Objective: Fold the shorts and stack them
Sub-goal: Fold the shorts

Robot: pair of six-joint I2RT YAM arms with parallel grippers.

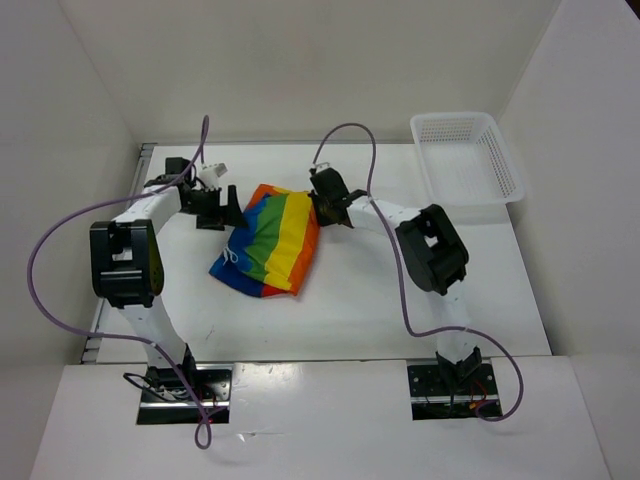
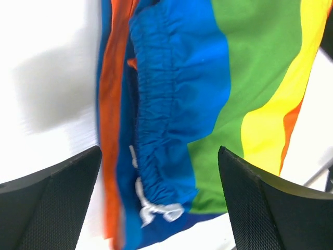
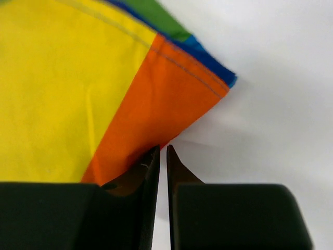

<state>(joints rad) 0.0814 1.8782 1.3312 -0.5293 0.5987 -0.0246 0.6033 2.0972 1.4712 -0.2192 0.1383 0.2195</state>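
The rainbow-striped shorts (image 1: 270, 238) lie folded in a compact bundle on the white table, between the two arms. My left gripper (image 1: 217, 207) hovers at their left edge, wide open. In the left wrist view the blue waistband (image 2: 177, 94) and the white drawstring (image 2: 156, 211) show between the spread fingers (image 2: 52, 208), with nothing held. My right gripper (image 1: 327, 203) sits at the bundle's far right corner. In the right wrist view its jaws (image 3: 162, 152) are shut to a thin slit showing only table, right beside the orange corner (image 3: 171, 99).
A white plastic mesh basket (image 1: 450, 119) stands at the back right of the table. White walls enclose the table at the back and on both sides. Purple cables loop above both arms.
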